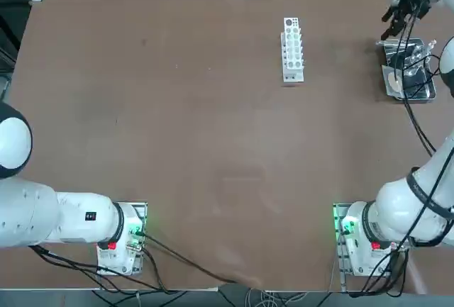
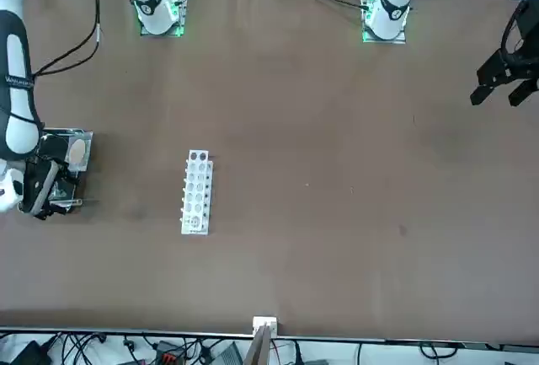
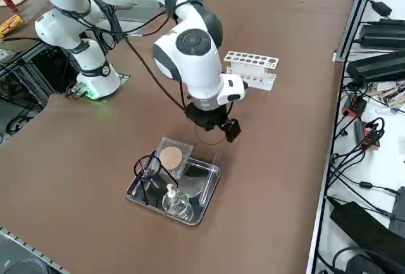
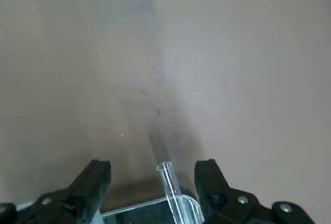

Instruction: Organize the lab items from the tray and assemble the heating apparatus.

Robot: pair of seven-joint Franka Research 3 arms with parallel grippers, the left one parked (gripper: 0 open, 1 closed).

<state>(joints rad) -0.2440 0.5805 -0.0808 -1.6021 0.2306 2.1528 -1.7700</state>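
The right pincer (image 4: 153,175) is held wide apart and empty above the tray's (image 4: 150,209) rim, nothing touched.

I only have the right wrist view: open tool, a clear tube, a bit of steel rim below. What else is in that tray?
Observer: In the right side view, the grey mesh with its beige disc sits at the end of the tray nearest your tool.
Operator: And the burner?
Observer: The glass burner stands upright at the opposite end of the tray, away from the mesh.
Operator: Where is my tool relative to all that?
Observer: The right tool hangs open above the table just past the mesh end, touching nothing that I can see.
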